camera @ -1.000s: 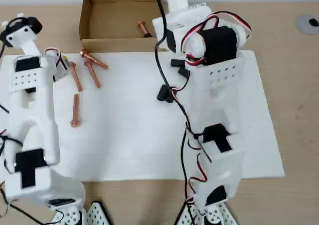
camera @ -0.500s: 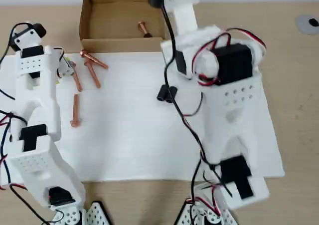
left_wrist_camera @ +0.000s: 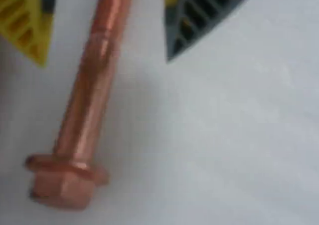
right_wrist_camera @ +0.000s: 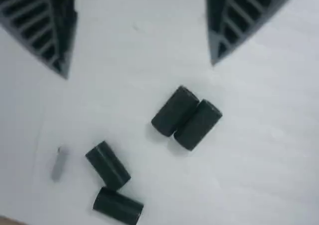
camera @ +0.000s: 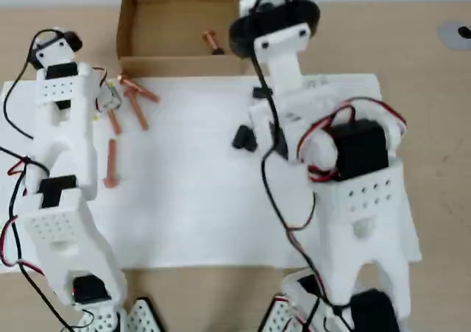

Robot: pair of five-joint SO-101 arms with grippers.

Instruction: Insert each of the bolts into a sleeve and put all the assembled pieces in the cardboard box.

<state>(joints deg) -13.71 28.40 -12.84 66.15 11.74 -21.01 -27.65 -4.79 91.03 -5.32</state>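
Left gripper [left_wrist_camera: 107,25]: released, one yellow fingertip and one dark fingertip standing either side of a bolt's shaft, with a gap on each side.
Bolt between the jaws [left_wrist_camera: 84,115]: copper-coloured, smooth shaft and a flanged hex head, lying flat on the white sheet.
Loose bolts: four on the sheet's left part in the high view, beside the left arm. One lies alone lower down [camera: 110,163]. The other three are bunched near the box's front corner (one of them [camera: 137,110] is slanted).
Cardboard box [camera: 126,30]: open-topped, at the table's far edge and touching the sheet, with one more copper bolt [camera: 213,43] on its floor near the right wall.
Sleeves: short black cylinders lying on their sides, two touching side by side [right_wrist_camera: 187,117] and two more [right_wrist_camera: 112,185] nearby.
Right gripper [right_wrist_camera: 139,35]: released, its dark ribbed fingertips wide apart above the sheet, over the sleeves and touching none.
Surface: white sheet [camera: 191,207] on a wooden table [camera: 430,104].
Room: a grey disc [camera: 452,34] rests on the table's far right.
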